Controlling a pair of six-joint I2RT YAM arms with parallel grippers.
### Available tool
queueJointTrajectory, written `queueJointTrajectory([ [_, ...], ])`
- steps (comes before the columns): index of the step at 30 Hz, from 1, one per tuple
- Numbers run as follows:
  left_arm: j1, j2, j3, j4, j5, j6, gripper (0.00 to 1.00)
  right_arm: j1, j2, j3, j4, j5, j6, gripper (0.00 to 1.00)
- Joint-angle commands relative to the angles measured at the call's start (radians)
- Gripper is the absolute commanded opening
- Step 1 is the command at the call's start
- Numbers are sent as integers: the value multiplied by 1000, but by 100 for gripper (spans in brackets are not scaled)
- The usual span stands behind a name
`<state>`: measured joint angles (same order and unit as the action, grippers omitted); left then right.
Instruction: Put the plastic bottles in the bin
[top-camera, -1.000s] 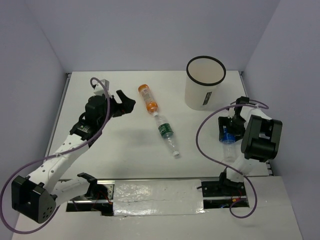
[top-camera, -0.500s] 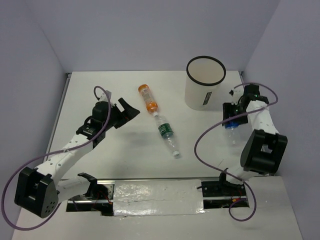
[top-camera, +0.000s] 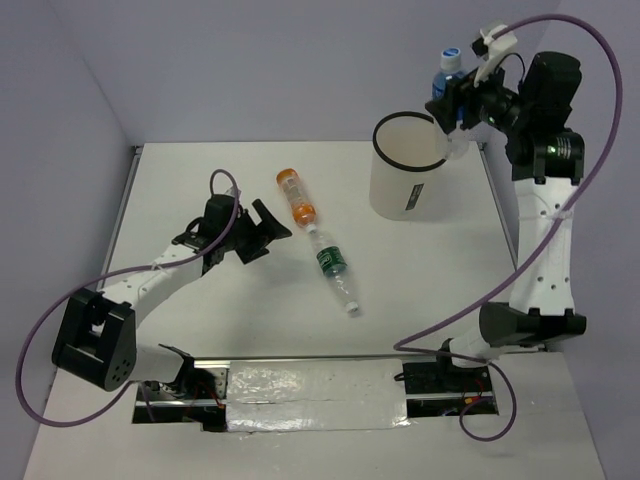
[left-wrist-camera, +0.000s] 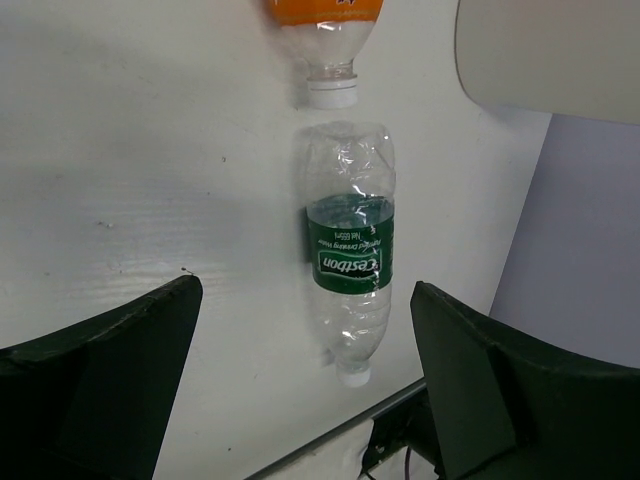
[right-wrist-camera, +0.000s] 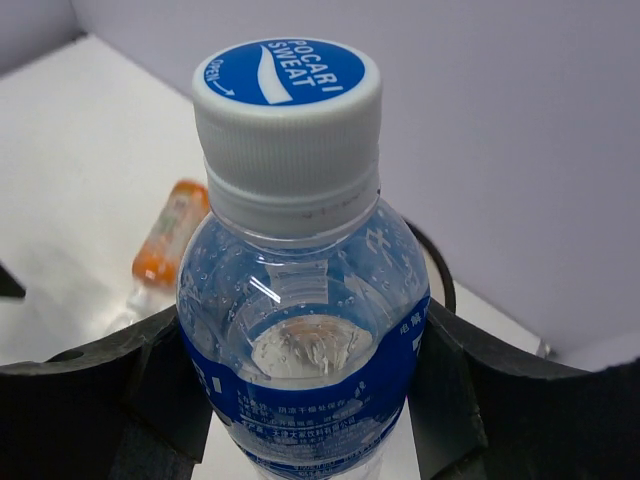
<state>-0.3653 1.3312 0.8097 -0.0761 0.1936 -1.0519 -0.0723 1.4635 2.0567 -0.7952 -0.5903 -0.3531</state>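
White table (top-camera: 250, 310), pale lilac walls (top-camera: 250, 70) on three sides, black rail (top-camera: 300, 358) and crinkled silver strip (top-camera: 310, 385) along the near edge, soft even light

Over the bin (top-camera: 400, 190), the blue-label bottle (right-wrist-camera: 300, 340) is showing glossy clear plastic, its cap (right-wrist-camera: 288, 110) ribbed white; bin wall is looking smooth, matt.

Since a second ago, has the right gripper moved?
Yes. The right gripper, shut on the blue-capped bottle, rose from table level at the near right of the bin to above its rim's right edge.
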Motion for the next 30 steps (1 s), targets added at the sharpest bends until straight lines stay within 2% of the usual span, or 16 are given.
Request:
queueJointTrajectory([
  [1,-3,17,55,-79,46,-6,99,37,137,75,186,41,127,23],
  [5,-38,-3,43,-99,23,-26,99,55,221,71,417,119,219,24],
  [10,-122,8,55,-96,-17,-66,99,57,342,62,536,178,258,31],
  [12,-150,34,68,-94,-31,-74,99,58,371,71,542,188,253,48],
  [13,-173,58,83,-93,-36,-82,99,58,389,71,542,196,247,72],
  [15,-204,85,100,-91,-48,-92,99,58,402,65,531,199,240,92],
  [22,-250,259,242,-129,-98,-94,99,54,295,-75,530,144,230,99],
  [25,-268,334,324,-171,-120,-76,99,39,230,-112,463,55,217,100],
  [27,-280,374,377,-194,-137,-72,98,14,176,-157,415,-72,200,100],
  [30,-300,453,437,-231,-146,-72,96,-12,74,-312,367,-198,187,100],
])
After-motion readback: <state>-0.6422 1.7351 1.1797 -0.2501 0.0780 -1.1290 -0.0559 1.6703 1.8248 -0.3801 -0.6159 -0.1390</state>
